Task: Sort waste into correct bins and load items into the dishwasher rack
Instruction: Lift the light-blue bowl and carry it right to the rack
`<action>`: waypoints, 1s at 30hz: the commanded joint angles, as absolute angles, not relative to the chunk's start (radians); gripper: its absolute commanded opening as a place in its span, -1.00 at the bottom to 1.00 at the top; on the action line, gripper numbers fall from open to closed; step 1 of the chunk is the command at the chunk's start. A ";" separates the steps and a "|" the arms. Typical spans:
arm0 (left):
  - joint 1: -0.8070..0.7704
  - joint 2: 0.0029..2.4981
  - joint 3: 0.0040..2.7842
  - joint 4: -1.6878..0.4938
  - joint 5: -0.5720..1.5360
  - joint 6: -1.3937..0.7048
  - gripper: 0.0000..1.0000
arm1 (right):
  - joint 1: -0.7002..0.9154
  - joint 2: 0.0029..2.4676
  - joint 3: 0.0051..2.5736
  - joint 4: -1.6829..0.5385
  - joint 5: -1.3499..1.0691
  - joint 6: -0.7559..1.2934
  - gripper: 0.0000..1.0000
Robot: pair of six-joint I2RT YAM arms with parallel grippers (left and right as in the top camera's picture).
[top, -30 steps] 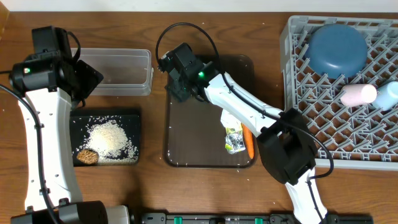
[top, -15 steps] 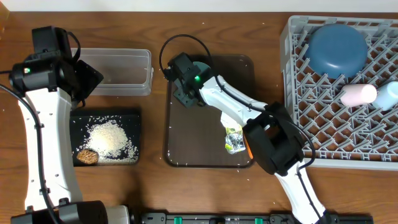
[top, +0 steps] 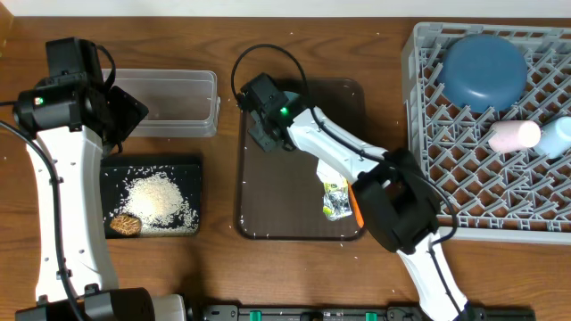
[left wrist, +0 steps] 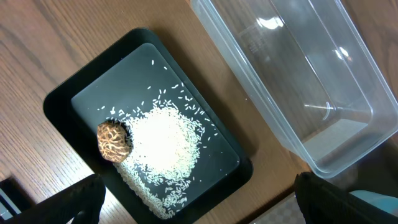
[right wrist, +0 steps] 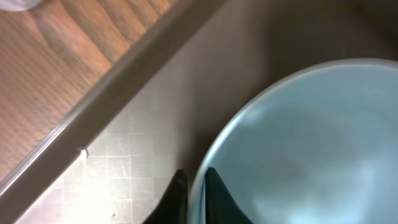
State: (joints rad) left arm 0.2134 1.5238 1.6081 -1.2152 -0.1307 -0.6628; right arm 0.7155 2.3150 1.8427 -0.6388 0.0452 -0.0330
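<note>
My right gripper (right wrist: 194, 177) is shut on the rim of the small pale-blue bowl (right wrist: 311, 137), one finger inside and one outside. The bowl sits at the back of the brown serving tray (top: 277, 205), and from overhead the gripper (top: 268, 120) hides most of it. An orange carrot (top: 356, 207) and a crumpled wrapper (top: 335, 198) lie at the tray's front right. My left gripper (left wrist: 202, 205) hangs open above the black tray (left wrist: 68, 102), which holds loose rice (left wrist: 165, 149) and a brown lump (left wrist: 114, 140). The clear tub (left wrist: 298, 81) stands beside it.
The grey dishwasher rack (top: 428, 116) fills the right side and holds a dark-blue bowl (top: 484, 69), a pink cup (top: 513, 135) and a light-blue cup (top: 558, 134). Bare wood lies between the tubs and the serving tray.
My right gripper has closed from open onto the bowl's rim after shifting slightly toward it. The left arm has not moved.
</note>
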 commanded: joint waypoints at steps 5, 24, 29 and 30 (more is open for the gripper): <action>0.216 1.509 1.621 -1.219 -0.140 -0.679 0.96 | 0.701 2.213 1.846 -0.657 0.048 0.025 -0.98; 0.216 1.509 1.621 -1.219 -0.140 -0.678 0.96 | 0.324 1.858 1.846 -0.844 -0.300 0.188 -0.98; 0.216 1.509 1.621 -1.219 -0.140 -0.679 0.96 | 0.112 1.839 1.846 -0.914 -0.507 0.189 -0.98; 0.216 1.509 1.621 -1.219 -0.140 -0.679 0.96 | 0.070 1.840 1.844 -0.923 -0.545 0.184 -0.98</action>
State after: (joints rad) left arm 0.2134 1.5238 1.6081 -1.2152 -0.1310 -0.6628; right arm 0.1600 1.8435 1.8435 -0.9066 -0.3714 0.1677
